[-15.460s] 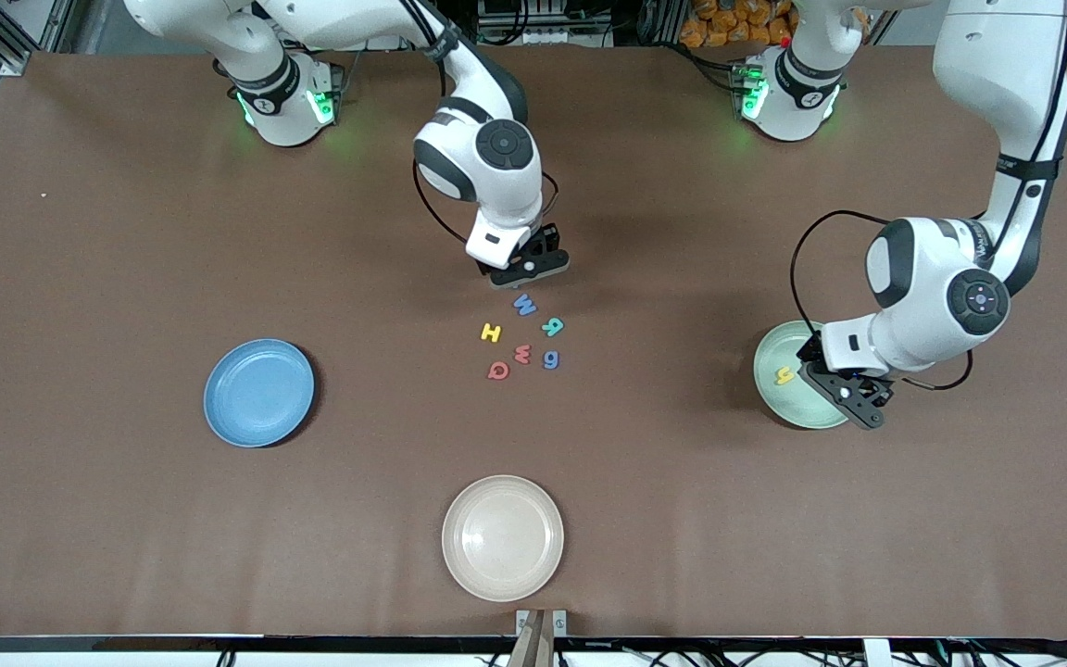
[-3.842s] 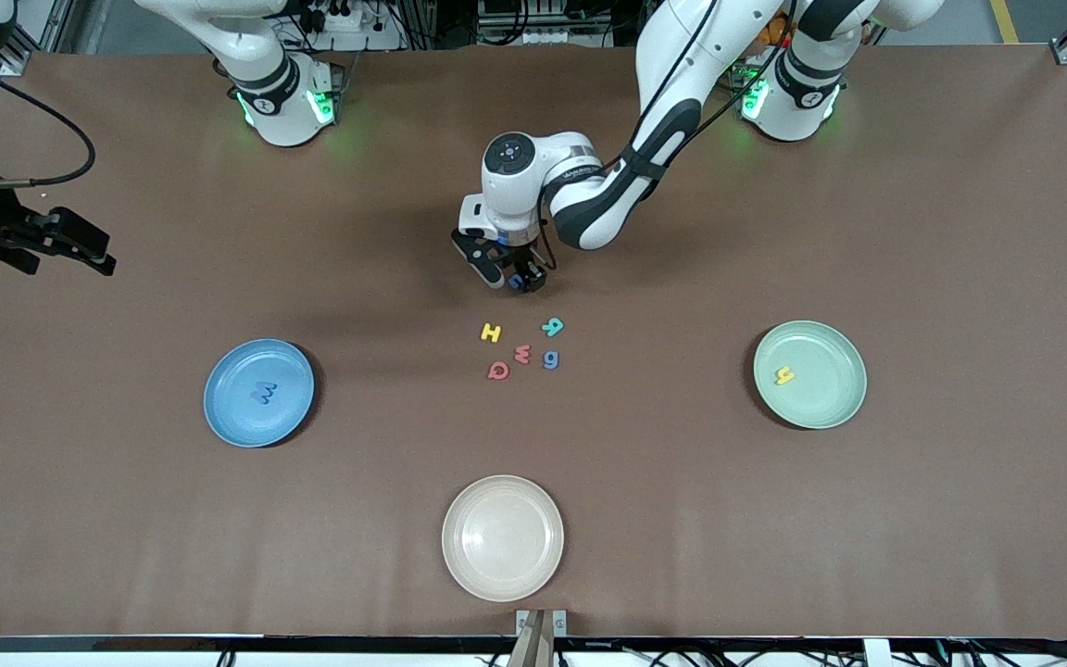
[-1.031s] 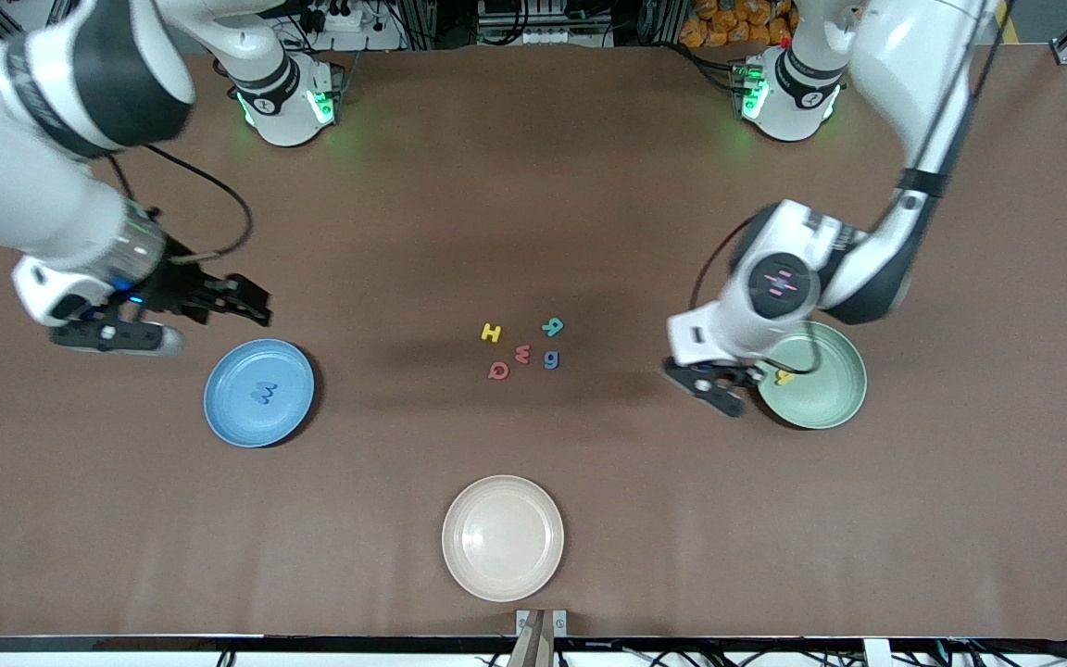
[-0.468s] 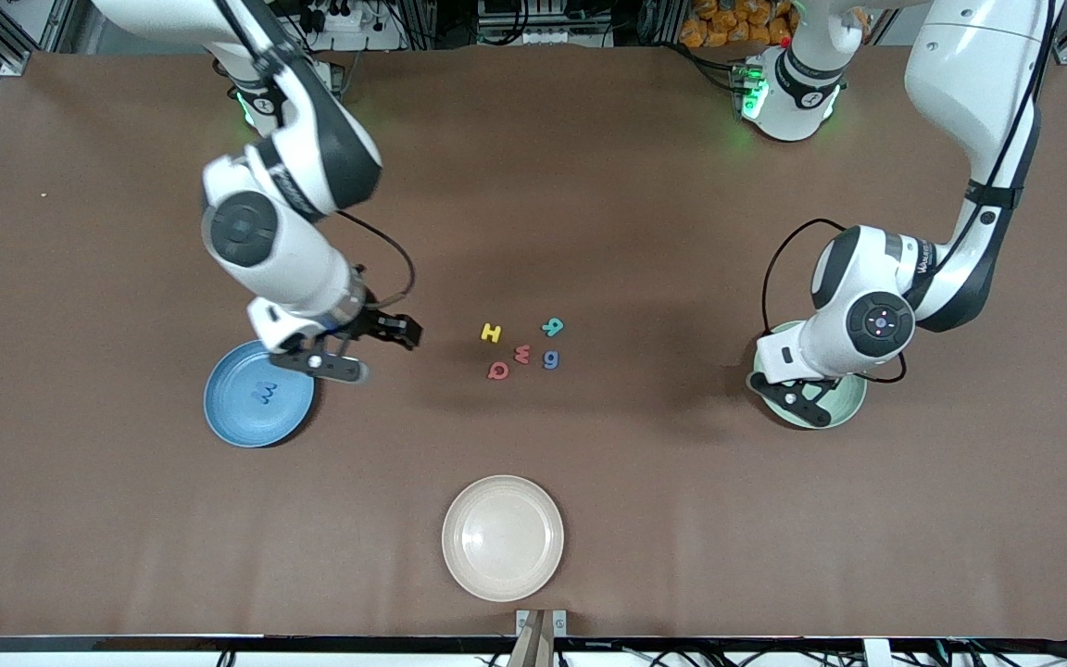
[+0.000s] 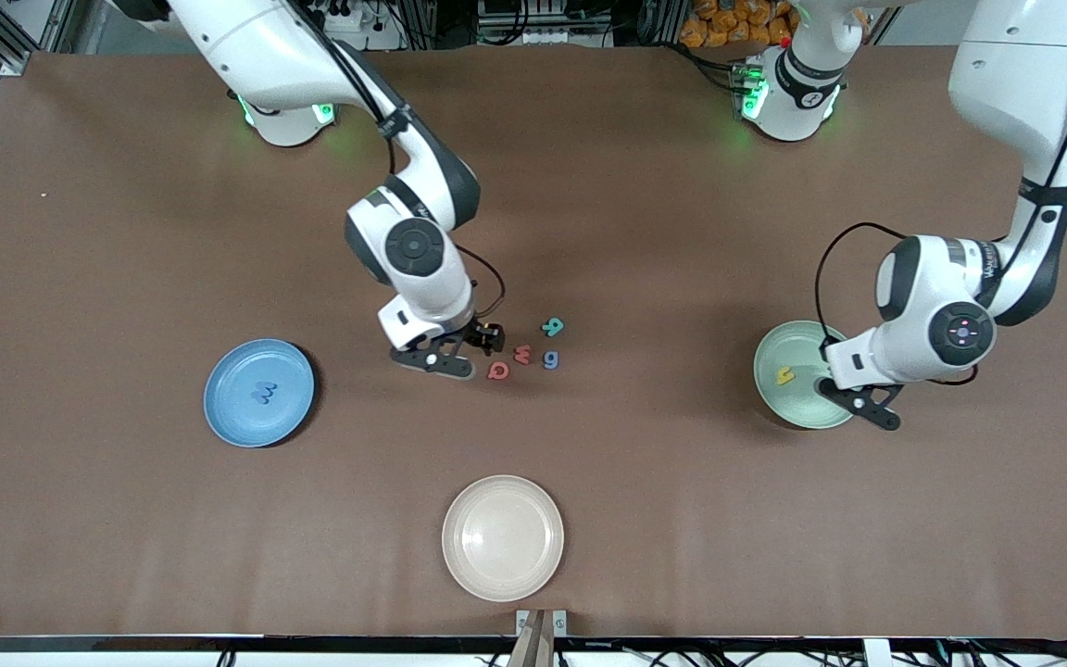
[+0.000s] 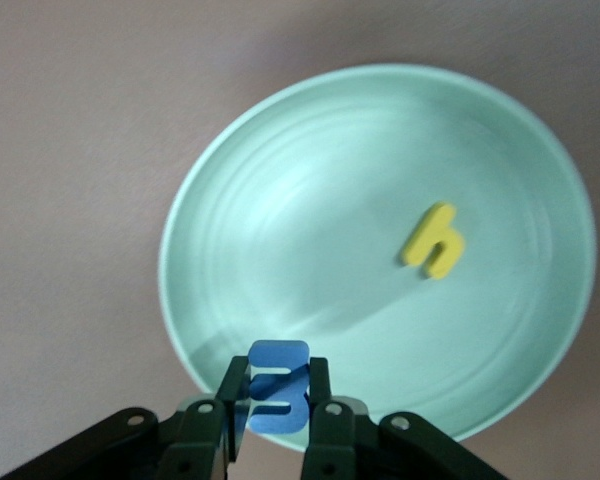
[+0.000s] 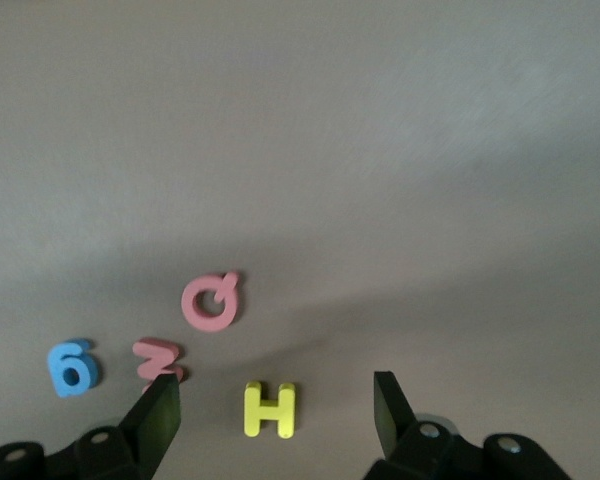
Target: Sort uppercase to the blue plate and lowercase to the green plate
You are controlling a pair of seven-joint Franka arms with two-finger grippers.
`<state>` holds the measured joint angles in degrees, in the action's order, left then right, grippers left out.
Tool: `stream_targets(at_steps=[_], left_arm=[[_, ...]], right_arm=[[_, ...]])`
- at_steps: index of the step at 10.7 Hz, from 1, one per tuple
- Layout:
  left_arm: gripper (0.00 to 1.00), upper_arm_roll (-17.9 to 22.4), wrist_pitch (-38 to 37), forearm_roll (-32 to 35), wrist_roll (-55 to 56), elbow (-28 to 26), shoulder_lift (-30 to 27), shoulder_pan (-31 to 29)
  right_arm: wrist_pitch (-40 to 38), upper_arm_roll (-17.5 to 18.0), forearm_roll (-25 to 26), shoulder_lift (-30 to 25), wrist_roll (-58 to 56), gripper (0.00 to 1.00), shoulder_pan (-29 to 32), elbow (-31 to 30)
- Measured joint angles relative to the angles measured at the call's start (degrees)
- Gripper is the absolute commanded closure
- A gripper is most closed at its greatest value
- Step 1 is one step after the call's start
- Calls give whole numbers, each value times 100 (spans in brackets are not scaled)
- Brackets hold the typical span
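Left pincer [image 6: 272,432] clenching blue m [image 6: 277,399] over green plate [image 6: 280,250], right pincer [image 7: 275,412] spread over yellow H [image 7: 270,409]

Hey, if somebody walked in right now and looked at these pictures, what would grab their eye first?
Probably the small cluster of bright toy letters mid-table, where the right gripper hangs open over the yellow H, with the red Q beside it. Next, toward the left arm's end of the table, the left gripper pinches a blue m above the green plate, which already holds a yellow h. The blue plate holds a blue W.
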<state>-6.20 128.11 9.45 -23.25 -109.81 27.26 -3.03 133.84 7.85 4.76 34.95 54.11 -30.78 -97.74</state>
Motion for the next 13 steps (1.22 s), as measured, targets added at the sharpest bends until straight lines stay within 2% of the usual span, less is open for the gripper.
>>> stream_targets(at_steps=[1, 3, 4, 6, 7, 8, 11, 13], left_arm=[[93, 0, 26, -268, -33, -9, 4, -38], [81, -15, 60, -905, -41, -9, 10, 26], [67, -20, 99, -1057, -40, -9, 20, 51], [18, -16, 131, -1144, -34, -9, 33, 47], [12, -12, 145, -1177, -34, -5, 33, 37], [0, -11, 171, -1206, -34, 16, 33, 25], [0, -19, 210, -1214, -20, 228, 14, 29], [0, -55, 210, -1218, 400, 396, -23, 147]], right_arm=[[100, -1, 69, 135, 60, 17, -100, 3], [258, 0, 384, 315, 98, 21, -222, -25], [425, 1, 504, 375, 105, 22, -252, -100], [644, 1, 576, 444, 109, 27, -266, -228], [658, 0, 576, 446, 134, 32, -266, -246], [660, 0, 576, 446, 163, 38, -266, -246], [659, 13, 576, 447, 183, 42, -266, -284], [660, 26, 576, 447, 192, 50, -266, -321]])
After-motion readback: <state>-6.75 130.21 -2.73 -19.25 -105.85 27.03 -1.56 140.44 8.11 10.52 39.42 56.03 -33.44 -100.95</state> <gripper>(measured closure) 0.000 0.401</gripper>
